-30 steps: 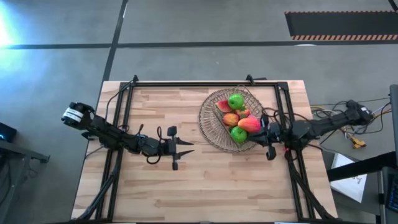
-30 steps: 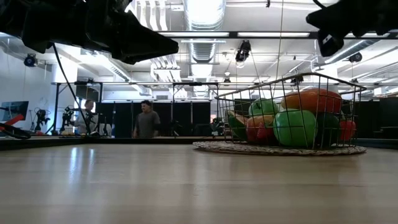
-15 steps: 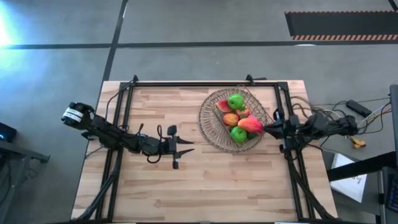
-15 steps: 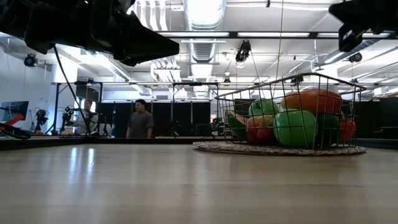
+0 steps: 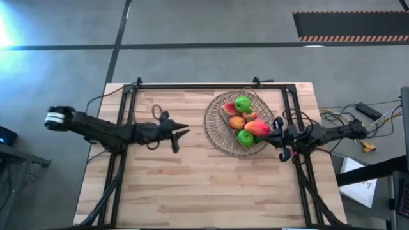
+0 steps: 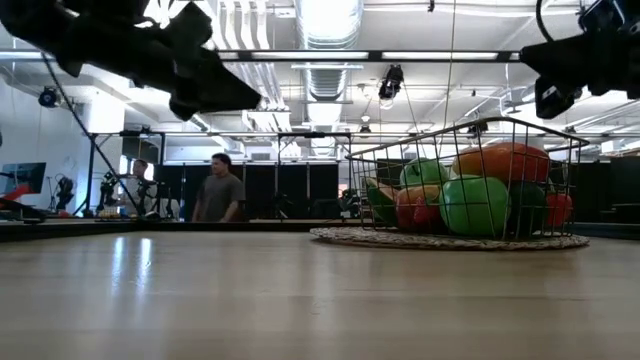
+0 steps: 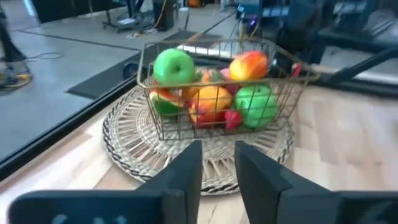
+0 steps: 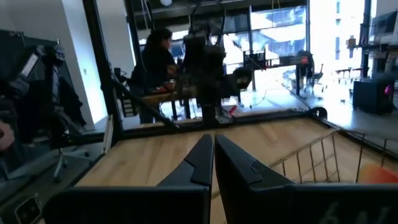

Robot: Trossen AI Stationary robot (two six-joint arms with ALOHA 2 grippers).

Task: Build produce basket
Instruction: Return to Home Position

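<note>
The wire basket (image 5: 220, 102) stands with its bottom on a round woven mat (image 5: 213, 137) at the table's far right. The produce lies inside it: two green apples (image 5: 243, 103), an orange-yellow round fruit, a red slice (image 5: 228, 108) and a red-pink piece (image 5: 257, 128). My left gripper (image 5: 183, 130) hovers left of the mat, pointing at the basket (image 7: 280, 93), narrowly open with nothing between its fingers (image 7: 217, 168). My right gripper (image 5: 275, 136) hangs above the mat's right edge, shut (image 8: 213, 155) and empty.
Black frame rails (image 5: 128, 115) run along the table's left, far and right edges. Bare wood (image 5: 204, 191) fills the near half of the table. Cables (image 5: 364, 137) lie off the right edge. People (image 6: 215, 195) stand in the room beyond.
My left gripper has swung toward the table's far edge, risen a little and rolled, staying left of the mat. My right arm has drawn back toward the right edge and sunk, its gripper remaining by the basket's right side. The basket and produce have not moved.
</note>
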